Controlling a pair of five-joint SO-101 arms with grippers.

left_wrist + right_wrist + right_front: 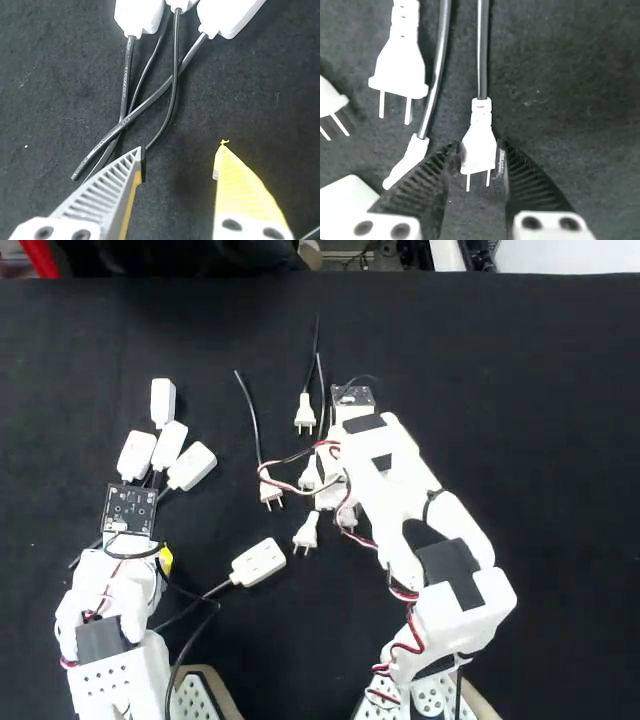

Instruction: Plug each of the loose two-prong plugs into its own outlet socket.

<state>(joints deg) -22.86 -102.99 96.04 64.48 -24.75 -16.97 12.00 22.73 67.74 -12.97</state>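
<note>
Four outlet sockets (168, 443) are bunched at the far left of the black table (520, 390). A fifth socket (259, 562) is laid apart from them, closer to the arms, on its own black cord.

Over to the left gripper (181, 150): it is held wide open, grey finger and yellow finger spread, nothing gripped, bare cloth framed between the tips. Just beyond those tips the black cords (125, 115) of the bunched sockets are crossed over one another, and the grey fingertip is set right beside them.

Now the right gripper (478, 147), out at mid-table. Its dark jaws are still part open around a white two-prong plug (479, 132), one finger to each flank of the body. The prongs are pointed back toward the wrist and the cord is run straight away from it.

Four more plugs are left loose and unplugged on the cloth nearby: the farthest plug (305, 415), the curled-cord plug (271, 495) on the sockets' side, the plug just left of the right gripper, and the nearest plug (306, 535), close to the fifth socket.
</note>
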